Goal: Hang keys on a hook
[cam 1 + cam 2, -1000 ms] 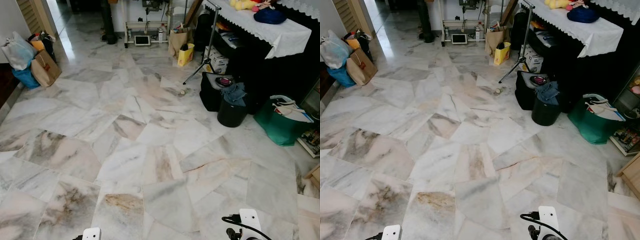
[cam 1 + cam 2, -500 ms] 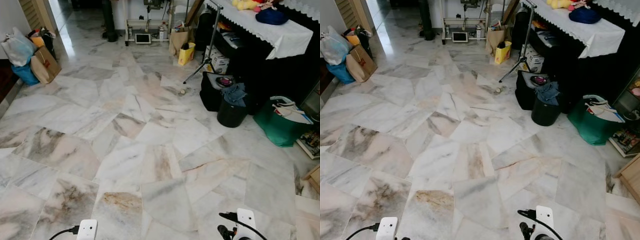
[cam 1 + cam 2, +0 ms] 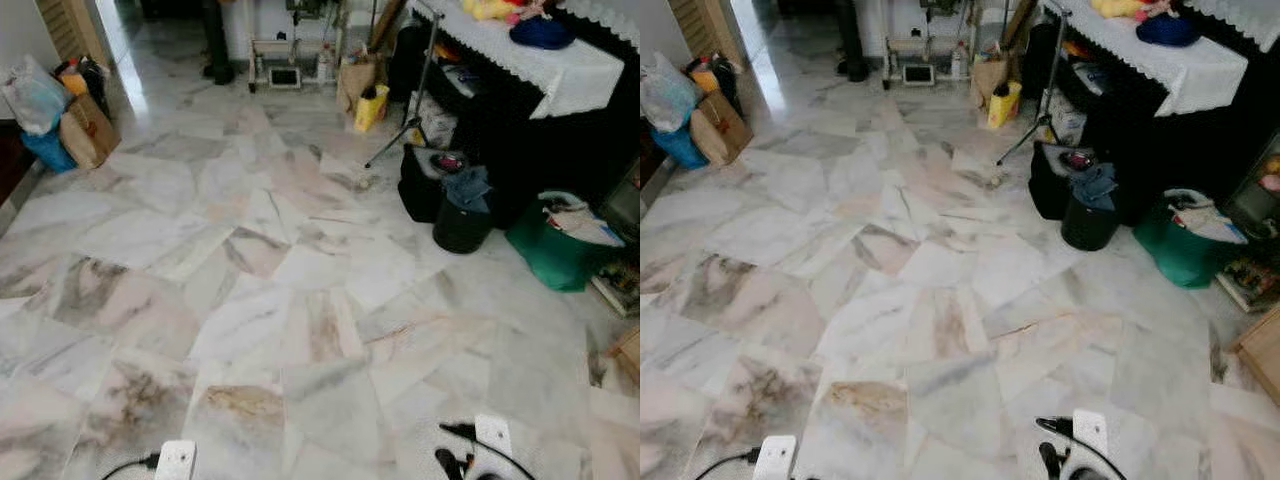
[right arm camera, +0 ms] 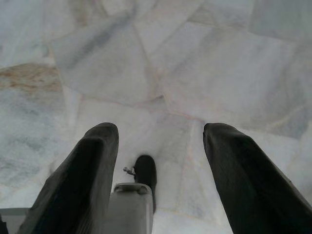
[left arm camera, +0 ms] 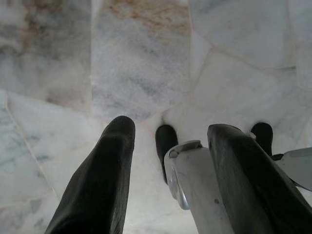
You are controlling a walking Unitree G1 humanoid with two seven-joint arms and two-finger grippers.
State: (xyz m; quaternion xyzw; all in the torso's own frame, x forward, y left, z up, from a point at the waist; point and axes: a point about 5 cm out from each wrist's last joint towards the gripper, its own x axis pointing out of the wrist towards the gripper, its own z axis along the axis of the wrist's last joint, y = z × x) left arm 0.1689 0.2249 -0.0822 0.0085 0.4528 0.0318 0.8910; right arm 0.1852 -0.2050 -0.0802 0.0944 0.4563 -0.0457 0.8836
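We see no keys or hook here. Our left gripper (image 5: pixel 168 146) and right gripper (image 4: pixel 161 141) hang with fingers wide, holding nothing, marble floor (image 3: pixel 300 300) beyond their tips.

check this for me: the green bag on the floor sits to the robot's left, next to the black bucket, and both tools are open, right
Not quite. The green bag sits to the robot's right, not its left, as the left eye view shows. It is next to the black bucket, and the wrist views show the left tool and right tool both open.
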